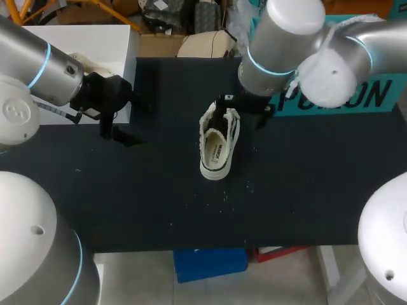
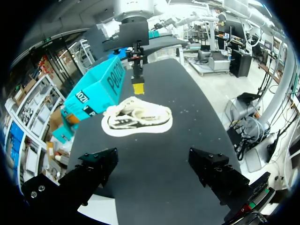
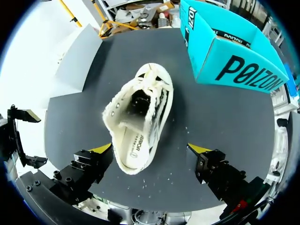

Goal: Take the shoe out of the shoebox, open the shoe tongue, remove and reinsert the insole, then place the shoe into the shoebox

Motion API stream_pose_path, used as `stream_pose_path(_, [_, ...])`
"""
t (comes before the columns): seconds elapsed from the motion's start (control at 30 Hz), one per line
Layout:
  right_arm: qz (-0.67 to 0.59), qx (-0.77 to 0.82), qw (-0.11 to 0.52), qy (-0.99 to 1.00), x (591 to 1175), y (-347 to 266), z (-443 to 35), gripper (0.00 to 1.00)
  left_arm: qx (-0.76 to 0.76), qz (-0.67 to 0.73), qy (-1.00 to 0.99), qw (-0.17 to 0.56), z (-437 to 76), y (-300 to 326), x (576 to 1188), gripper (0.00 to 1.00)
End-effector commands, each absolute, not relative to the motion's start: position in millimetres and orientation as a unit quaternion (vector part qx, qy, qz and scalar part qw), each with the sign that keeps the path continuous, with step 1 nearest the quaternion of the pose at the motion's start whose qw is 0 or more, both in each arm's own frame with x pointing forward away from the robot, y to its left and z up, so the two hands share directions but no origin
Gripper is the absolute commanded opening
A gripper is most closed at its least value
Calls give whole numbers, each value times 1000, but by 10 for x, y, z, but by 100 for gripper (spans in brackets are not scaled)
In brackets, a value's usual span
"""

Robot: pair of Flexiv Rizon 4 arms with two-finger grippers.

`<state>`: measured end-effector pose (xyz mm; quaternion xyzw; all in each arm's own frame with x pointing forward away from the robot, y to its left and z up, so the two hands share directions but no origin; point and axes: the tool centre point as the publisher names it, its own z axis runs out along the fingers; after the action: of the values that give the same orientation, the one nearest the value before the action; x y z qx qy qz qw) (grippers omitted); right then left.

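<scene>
Already out of the teal cardboard shoebox (image 3: 234, 56), on the black tabletop (image 1: 305, 190): cream-and-black canvas sneaker (image 1: 218, 145), insole (image 3: 136, 147) inside. Right gripper (image 3: 150, 150) spread wide over it; left gripper (image 2: 153, 161) spread, empty. Reboxing pending.

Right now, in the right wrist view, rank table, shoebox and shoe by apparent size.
1. table: largest by far.
2-3. shoebox and shoe: they look about alike. The shoe lies nearer the camera, so I won't rank these two.
</scene>
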<state>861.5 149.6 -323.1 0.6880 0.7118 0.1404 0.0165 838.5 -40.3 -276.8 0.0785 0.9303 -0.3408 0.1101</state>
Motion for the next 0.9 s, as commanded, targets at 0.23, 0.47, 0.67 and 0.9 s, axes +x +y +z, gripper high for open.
stream_pose_path(0.23, [106,696,57,708,8839,1586,-3536,65,78,-340,930,112,-2784,-410,8381,100])
stream_pose_path(0.47, [100,695,57,710,8956,1476,-3591,40,78,-340,930,112,-2784,-410,8381,100])
stream_pose_path(0.67, [92,693,54,713,9031,1454,-3662,40,78,-340,930,112,-2784,-410,8381,100])
stream_pose_path(0.9, [79,683,38,725,9072,1536,-3840,42,78,-340,930,112,-2784,-410,8381,100])
